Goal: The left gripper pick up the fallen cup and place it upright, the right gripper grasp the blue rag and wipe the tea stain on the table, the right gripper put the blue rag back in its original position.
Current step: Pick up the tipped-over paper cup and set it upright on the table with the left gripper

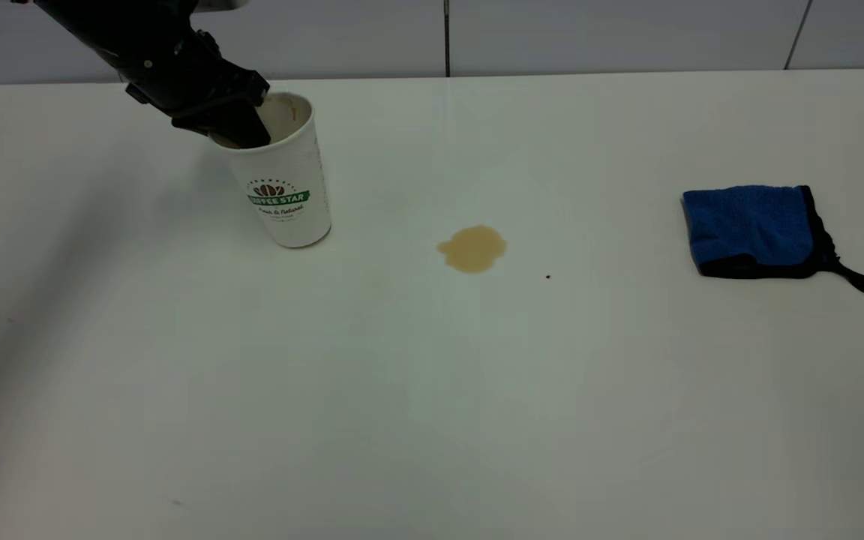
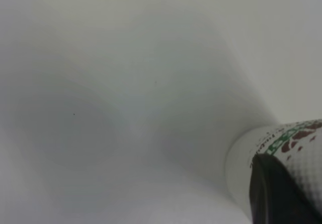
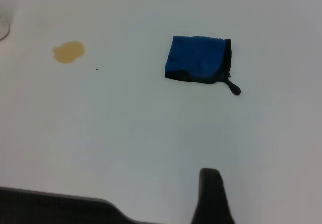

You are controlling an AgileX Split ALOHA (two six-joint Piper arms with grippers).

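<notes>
Exterior view: the left claw (image 1: pixel 241 127) is gripping the rim of the paper cup (image 1: pixel 286 180), one finger inside, the cup standing slightly tilted on the white surface (image 1: pixel 432 390), left of the tea stain (image 1: pixel 472 248); the blue rag (image 1: pixel 758 231) is lying well right of the stain. Left wrist view: a black finger (image 2: pixel 282 194) is pressing against the cup's wall (image 2: pixel 246 158). Right wrist view: the right claw (image 3: pixel 211 196) is hanging above the surface, well apart from the rag (image 3: pixel 198 58); how far open it is cannot be told.

- The left claw (image 1: pixel 241 127) ends a bulky, matt black arm with angular housings and a small pale dot on its casing.
- A thin black cable loops along the underside of its head.
- Its fingers (image 2: pixel 282 194) are black, broad and rounded at the tip.
- The right claw shows only one black, blunt-tipped finger (image 3: pixel 212 196) and a dark edge of its body.
</notes>
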